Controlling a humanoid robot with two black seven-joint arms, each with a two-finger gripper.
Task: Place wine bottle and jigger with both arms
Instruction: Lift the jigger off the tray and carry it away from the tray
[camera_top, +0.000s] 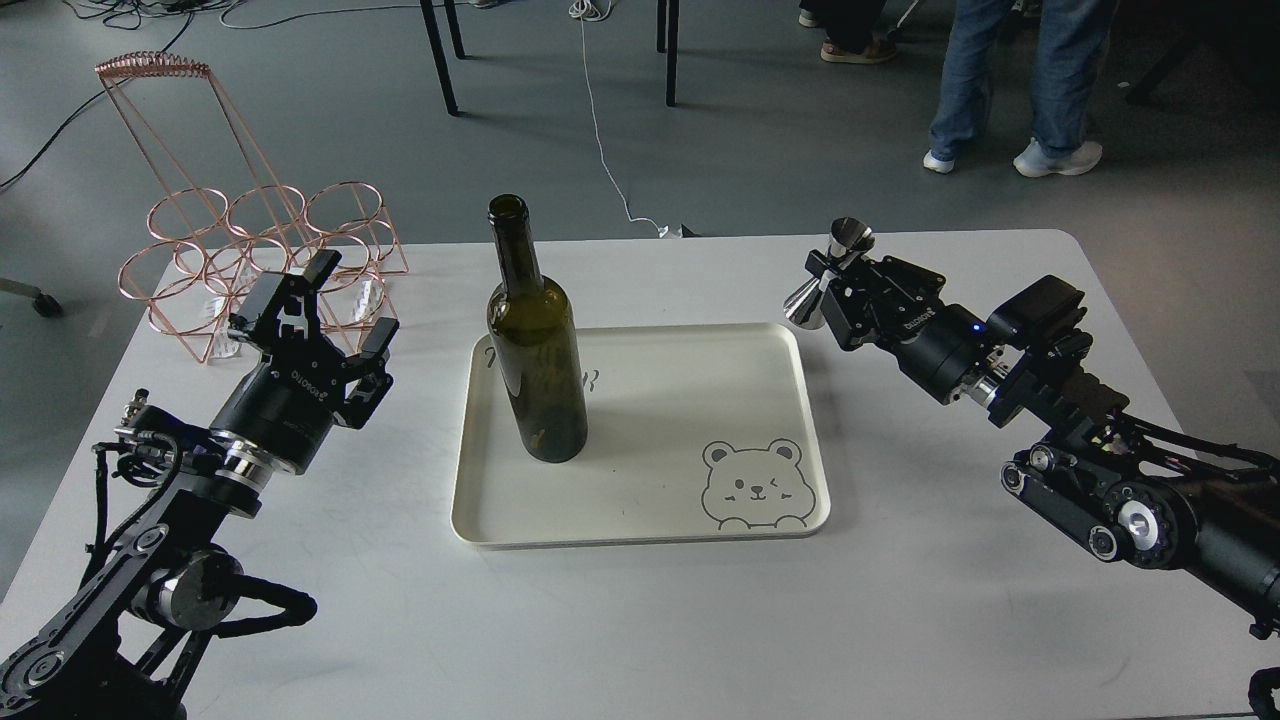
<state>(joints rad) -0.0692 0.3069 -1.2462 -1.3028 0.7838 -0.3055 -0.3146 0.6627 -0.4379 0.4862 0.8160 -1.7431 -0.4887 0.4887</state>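
Now our bottle is down and our jigger hangs in the air.
Our left gripper (345, 300) gapes empty; right of it the wine bottle (535, 350) stands neck-up on the tray (640, 535). Our right gripper (828, 283), clamped on the tilted jigger (828, 275), risks dropping it sideways.

Left gripper (350, 300) fingers spread; right gripper (826, 278) fingers clamped.

White lettering stands on the left pincer (349, 304) and on the right pincer (822, 283).
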